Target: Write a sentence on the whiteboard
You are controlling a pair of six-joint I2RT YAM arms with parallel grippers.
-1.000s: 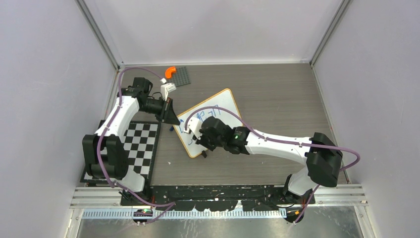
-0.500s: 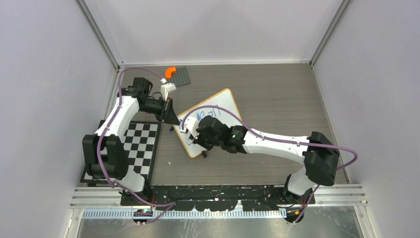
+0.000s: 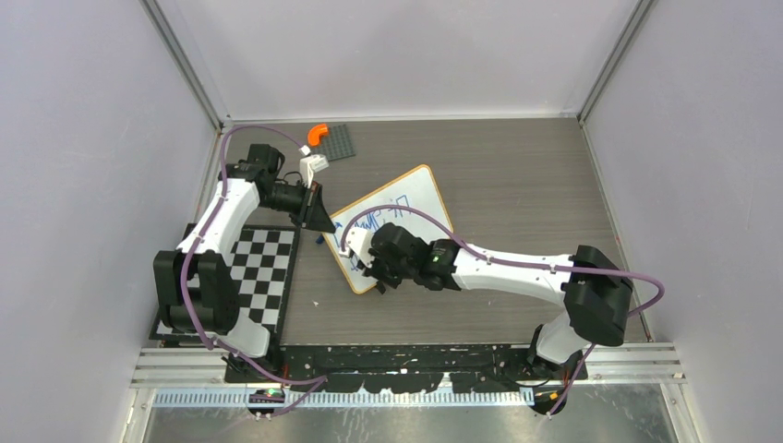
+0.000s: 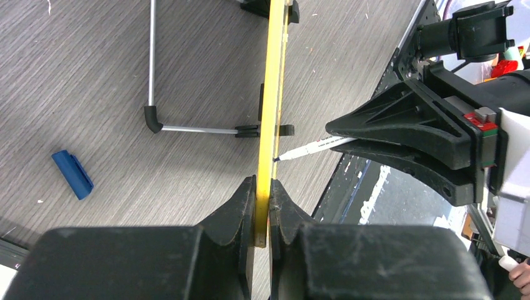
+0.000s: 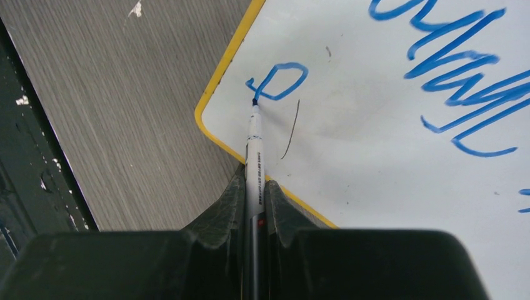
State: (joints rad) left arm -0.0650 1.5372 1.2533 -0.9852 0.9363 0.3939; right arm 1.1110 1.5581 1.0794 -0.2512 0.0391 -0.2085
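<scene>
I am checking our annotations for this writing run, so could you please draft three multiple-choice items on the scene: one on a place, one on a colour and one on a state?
1. Where is the tip of the marker?
A. On the checkerboard mat
B. On the whiteboard, near a corner
C. On the studded plate

2. What colour is the sentence?
A. Red
B. Green
C. Blue

3. How is the left gripper?
A. Shut on the whiteboard's edge
B. Open above the table
C. Shut on the marker

Answers:
1 B: the right wrist view shows the tip on the white face beside the rounded yellow corner.
2 C: every stroke is blue.
3 A: the left wrist view shows its jaws closed against the board's thin edge.
</scene>
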